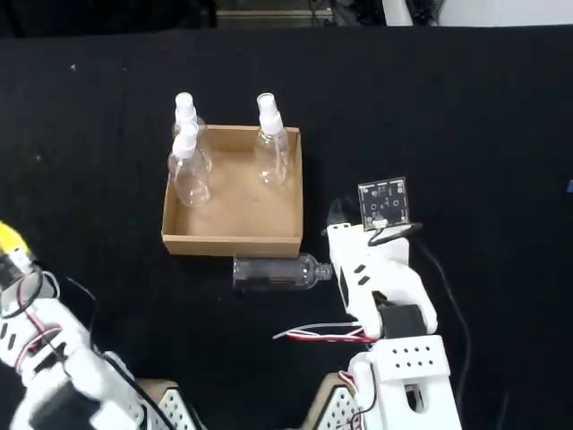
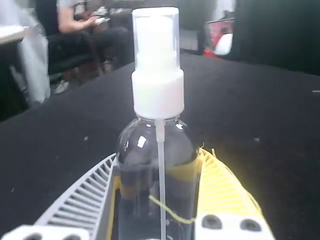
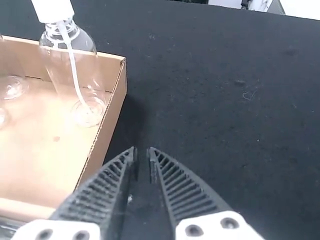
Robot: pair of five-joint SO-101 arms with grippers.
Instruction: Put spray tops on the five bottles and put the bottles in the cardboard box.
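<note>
Inside the cardboard box (image 1: 233, 240): three sprayer-topped bottles (image 1: 191, 179) upright, two along one side wall, one by the opposite wall. On the tabletop (image 1: 448, 107) just outside the box: a topless bottle (image 1: 269, 272) lying flat. Left claw (image 2: 157, 157) clamps a fifth bottle (image 2: 145, 150), spray top (image 2: 156, 75) fitted. Right claw (image 3: 141, 152) nearly closed, empty.

readable text: none in any view
cardboard box (image 1: 231, 242): plain brown walls, no print to read
bottle with spray top (image 2: 150, 165): clear, no label to read
small square board (image 1: 383, 204): marks too small to read
</note>
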